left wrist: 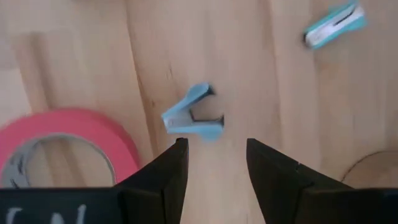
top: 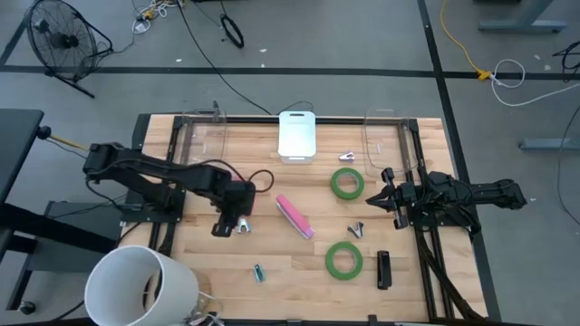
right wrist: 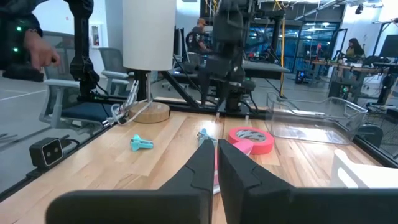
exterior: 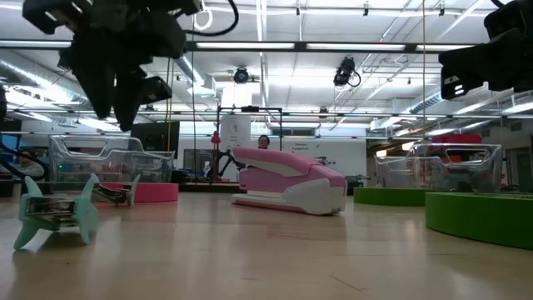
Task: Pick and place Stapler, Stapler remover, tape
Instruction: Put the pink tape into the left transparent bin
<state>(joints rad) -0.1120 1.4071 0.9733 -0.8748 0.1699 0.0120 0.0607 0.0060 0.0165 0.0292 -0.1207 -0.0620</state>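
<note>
My left gripper is open and empty, pointing down above the table. A light-blue staple remover lies on the table just ahead of its fingertips. The red-pink tape ring lies flat beside it. A second teal staple remover lies nearer the table's front edge. The pink stapler lies mid-table. Two green tape rings lie flat at the right. My right gripper is shut and empty, level above the table's right side.
A white container and two clear bins stand along the far edge. Two silver staple removers and a black stapler lie at the right. A white cylinder stands at the front left corner.
</note>
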